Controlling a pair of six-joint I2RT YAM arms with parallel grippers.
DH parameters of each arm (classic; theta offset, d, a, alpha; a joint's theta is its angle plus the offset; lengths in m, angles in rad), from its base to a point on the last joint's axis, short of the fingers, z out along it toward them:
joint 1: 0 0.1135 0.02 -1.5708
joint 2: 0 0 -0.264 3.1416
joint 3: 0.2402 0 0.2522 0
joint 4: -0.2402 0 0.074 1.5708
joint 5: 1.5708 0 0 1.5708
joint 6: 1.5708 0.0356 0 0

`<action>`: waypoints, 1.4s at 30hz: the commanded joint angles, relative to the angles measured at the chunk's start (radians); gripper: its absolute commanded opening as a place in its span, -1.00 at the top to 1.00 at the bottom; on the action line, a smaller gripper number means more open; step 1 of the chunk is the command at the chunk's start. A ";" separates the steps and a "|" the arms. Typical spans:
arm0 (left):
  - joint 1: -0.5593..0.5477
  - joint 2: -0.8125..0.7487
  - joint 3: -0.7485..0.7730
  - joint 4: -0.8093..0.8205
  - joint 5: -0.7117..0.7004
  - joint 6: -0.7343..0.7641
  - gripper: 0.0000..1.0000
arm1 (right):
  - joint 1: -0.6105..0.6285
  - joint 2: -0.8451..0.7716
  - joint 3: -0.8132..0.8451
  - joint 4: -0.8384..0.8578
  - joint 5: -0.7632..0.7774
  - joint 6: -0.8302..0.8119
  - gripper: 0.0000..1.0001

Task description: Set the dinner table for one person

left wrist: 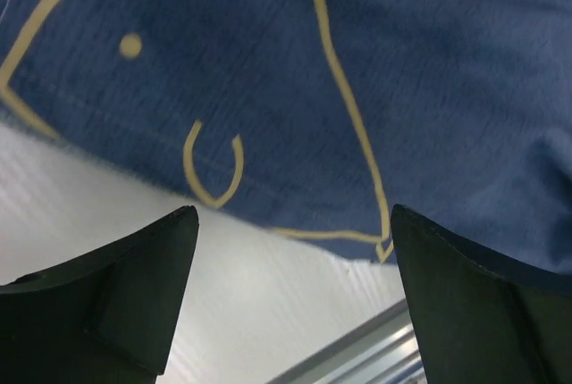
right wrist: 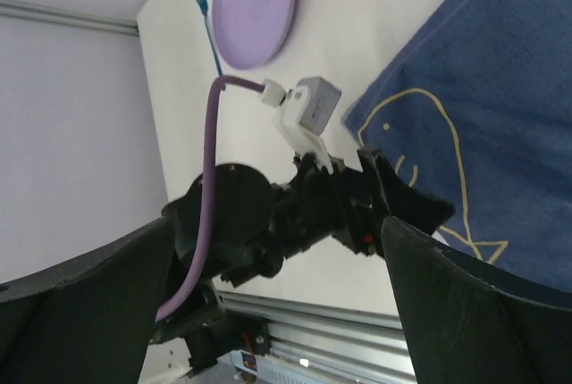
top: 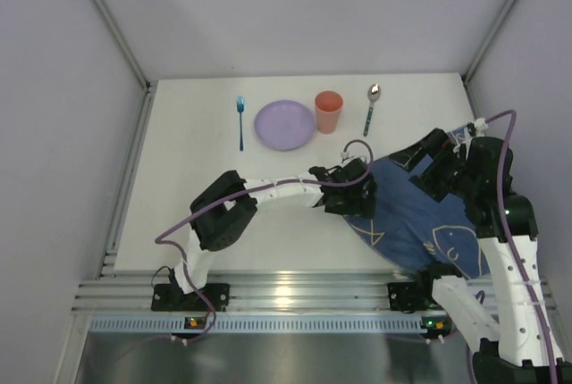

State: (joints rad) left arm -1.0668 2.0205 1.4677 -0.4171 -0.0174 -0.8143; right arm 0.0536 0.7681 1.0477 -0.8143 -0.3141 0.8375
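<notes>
Matte white rectangular desk [top: 188, 196] spreads before your arms. Along its far side sit a slim blue fork [top: 240, 122], a round lilac plastic plate [top: 284, 125], an orange tumbler [top: 328, 112] and a teal-handled metal spoon [top: 372, 109], cutlery flanking the plate as a place setting. Left fingers [left wrist: 134, 290] hang released over the edge of the dark blue fish-print cloth mat [top: 420, 219], probably to drag it. Right fingers [right wrist: 465, 313], also released, hover near its far side.

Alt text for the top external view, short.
The left arm and right arm reach over a dark blue fish-print mat lying askew on the right of a white table. Near the far edge, a blue fork, purple plate, orange cup and spoon sit in a row.
</notes>
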 commanded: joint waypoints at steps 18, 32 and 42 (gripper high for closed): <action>-0.010 0.403 0.387 -0.431 -0.240 0.059 1.00 | -0.012 -0.020 -0.015 -0.186 0.015 -0.104 -1.00; 0.229 -0.075 -0.081 -0.411 -0.453 0.414 1.00 | -0.014 -0.010 -0.061 -0.108 0.000 -0.057 -0.99; 0.239 -0.270 -0.055 -0.569 -0.531 0.359 -0.96 | -0.014 -0.019 -0.107 -0.056 -0.008 -0.032 -0.99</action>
State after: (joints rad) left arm -0.8017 1.8877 1.3838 -0.9131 -0.5644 -0.4126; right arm 0.0490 0.7616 0.9417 -0.9298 -0.3164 0.7940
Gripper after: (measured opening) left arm 0.982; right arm 0.996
